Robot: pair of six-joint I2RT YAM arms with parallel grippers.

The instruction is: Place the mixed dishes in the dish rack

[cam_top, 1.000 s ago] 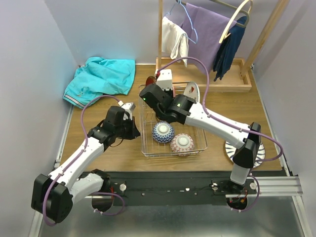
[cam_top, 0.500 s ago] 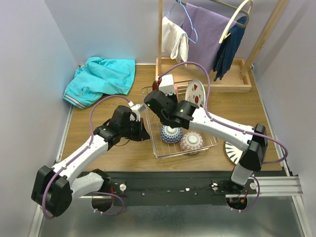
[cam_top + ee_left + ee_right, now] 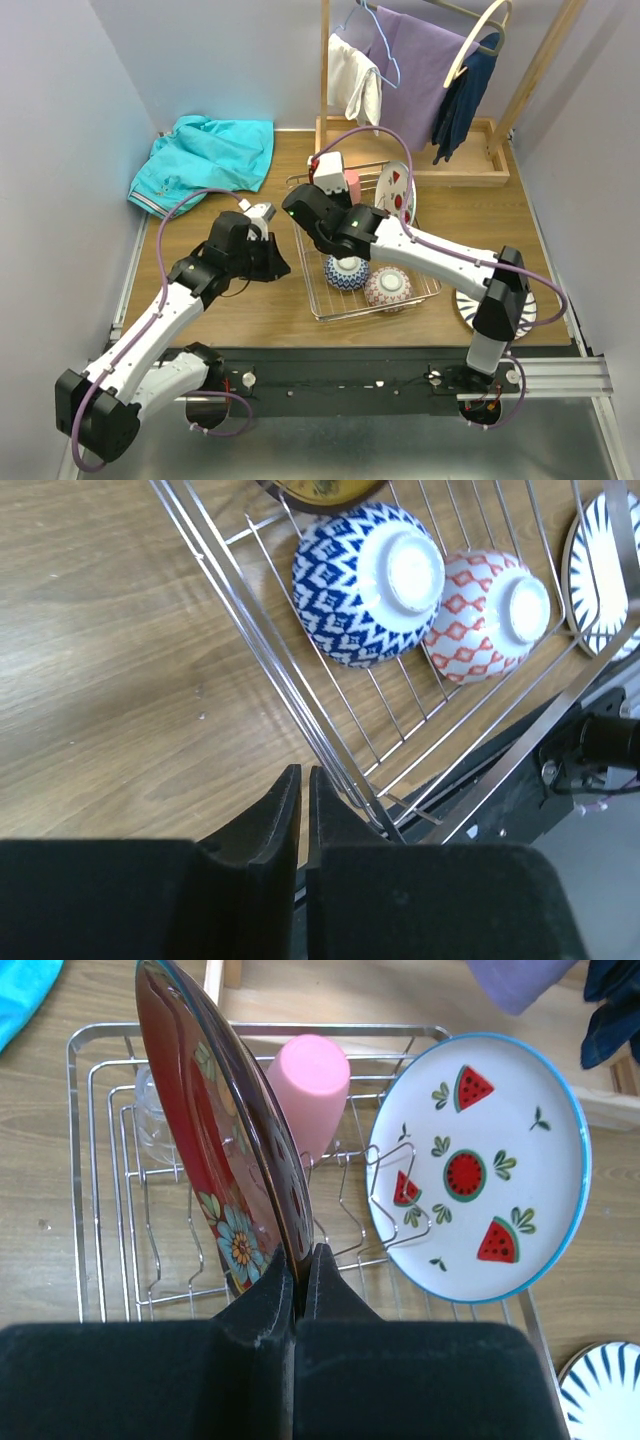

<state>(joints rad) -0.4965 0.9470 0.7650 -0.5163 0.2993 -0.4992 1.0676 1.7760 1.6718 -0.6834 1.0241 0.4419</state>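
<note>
Nearest the arms, the left claw is found well above the counter, just beside the near left corner of the dish rack. Its fingers are parted by a thin slit only. Nothing is seen between them, and the rack's rim wire passes just to their right.

Near end of the rack: the blue-patterned bowl and the pink-patterned bowl are set mouth down, side by side. Both are counted as loaded.

Just right of the rack, a striped plate is noted lying flat on the counter, outside the wires. It is not loaded.

Mid rack: the right claw is clamped tight on the rim of a red plate with a floral pattern. The plate is held on edge, its faces turned left and right. Its long line runs out from the claw toward the rack's far rail, leaning a little left in the right wrist view. Whether its far edge is seated among the wires cannot be told. Placement is judged in hand, release not yet made.

Far end: the small clear glass and the pink cup are seen in the rack. The white plate with red fruit motifs is propped against a wire prong, face toward the claw.

Five items are judged in, one in the grip, at least one left.
</note>
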